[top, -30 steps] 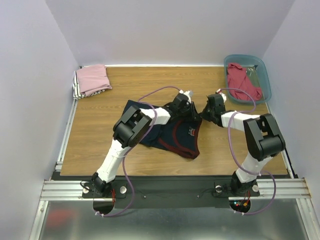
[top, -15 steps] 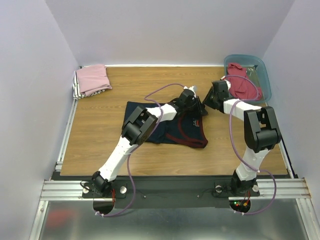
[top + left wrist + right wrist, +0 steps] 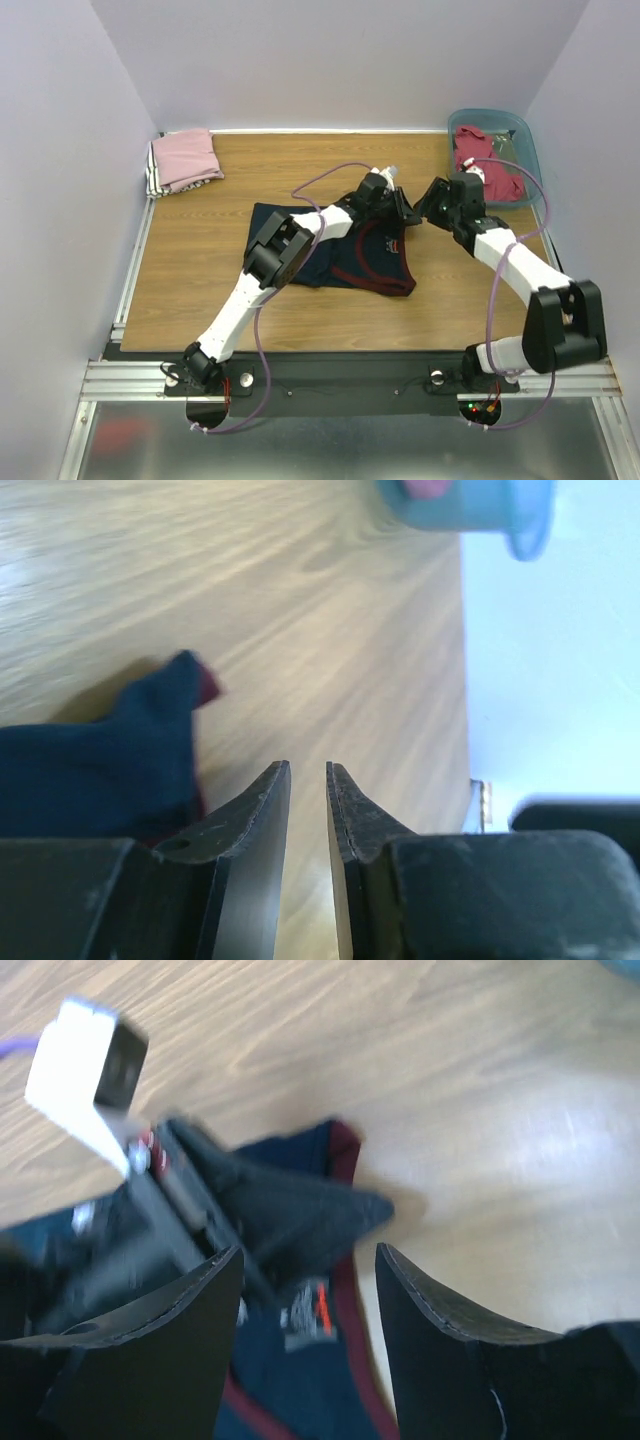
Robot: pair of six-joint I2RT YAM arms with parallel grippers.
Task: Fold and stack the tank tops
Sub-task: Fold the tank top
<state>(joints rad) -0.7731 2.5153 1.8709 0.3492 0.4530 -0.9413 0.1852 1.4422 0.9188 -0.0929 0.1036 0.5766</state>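
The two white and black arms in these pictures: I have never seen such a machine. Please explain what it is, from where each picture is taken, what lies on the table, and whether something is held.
These are two robot arms bolted at the table's near edge, each ending in a two-finger gripper. The wide picture comes from a fixed camera above and behind them. The other two come from small cameras on the wrists, so each shows its own dark fingers at the bottom.

On the wooden table a navy tank top with maroon trim lies in the middle. A folded pink top sits at the far left corner. A teal bin at the far right holds a red top.

The left gripper shows a narrow, empty gap. The right gripper is wide open above the navy cloth. Nothing is held.
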